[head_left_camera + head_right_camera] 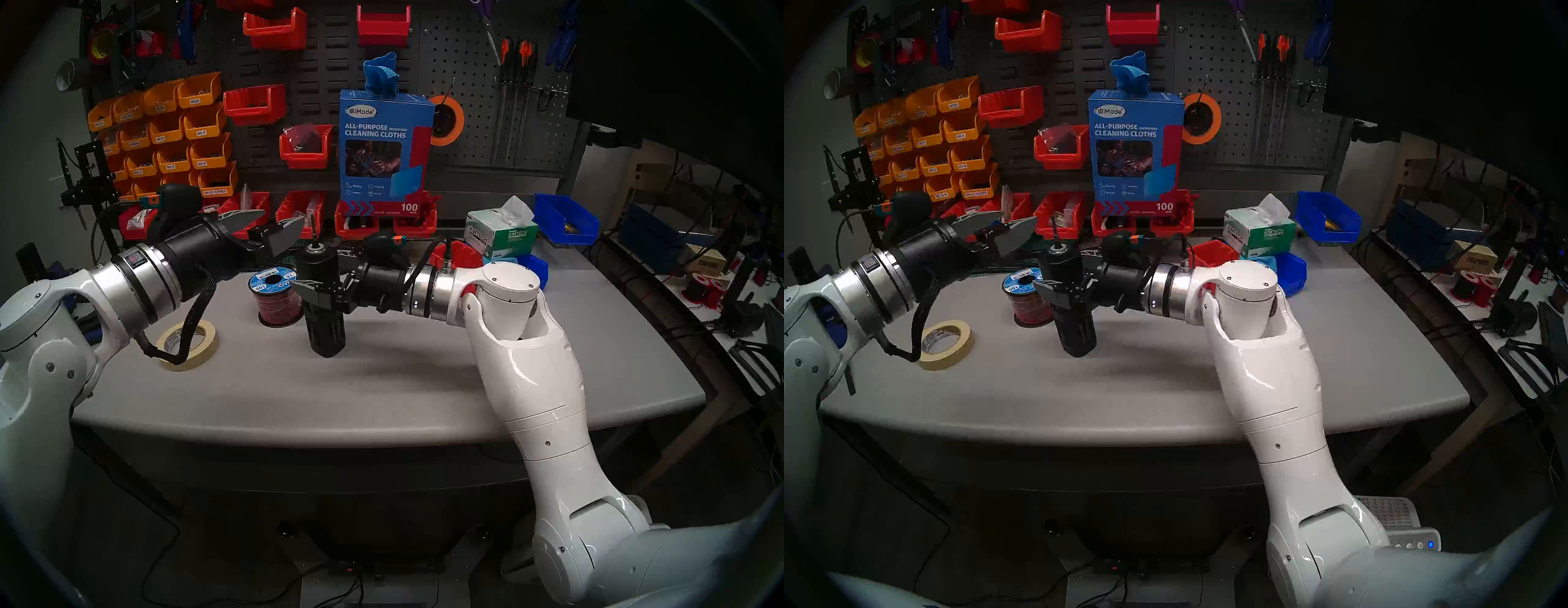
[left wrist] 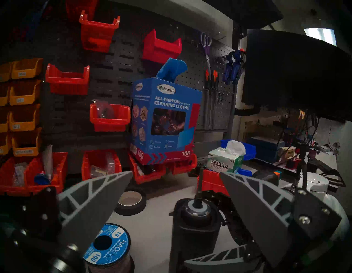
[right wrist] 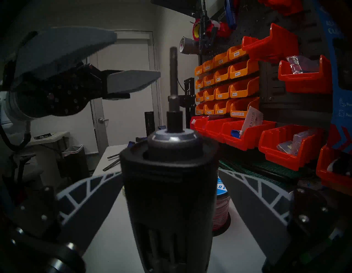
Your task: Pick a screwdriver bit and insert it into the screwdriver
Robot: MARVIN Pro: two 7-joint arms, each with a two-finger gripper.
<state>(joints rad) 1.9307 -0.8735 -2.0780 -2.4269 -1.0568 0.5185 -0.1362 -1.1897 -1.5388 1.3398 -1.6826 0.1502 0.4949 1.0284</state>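
The screwdriver point(image 1: 324, 305) is a thick black cylinder and stands upright over the grey table. My right gripper point(image 1: 316, 282) is open around its middle from the right. I cannot tell whether its base touches the table. The thin dark screwdriver bit point(image 1: 314, 231) stands upright in the silver-ringed socket on top. It shows clearly in the right wrist view point(image 3: 173, 76) and the left wrist view point(image 2: 200, 183). My left gripper point(image 1: 282, 218) is open and empty, just left of the bit and level with it, not touching it.
A wire spool point(image 1: 275, 297) stands just left of the screwdriver. A masking tape roll point(image 1: 189, 344) lies nearer the left edge. Red bins point(image 1: 301, 212) and a cloth box point(image 1: 384, 148) line the back. A tissue box point(image 1: 500, 233) and blue bins point(image 1: 566, 218) sit at back right.
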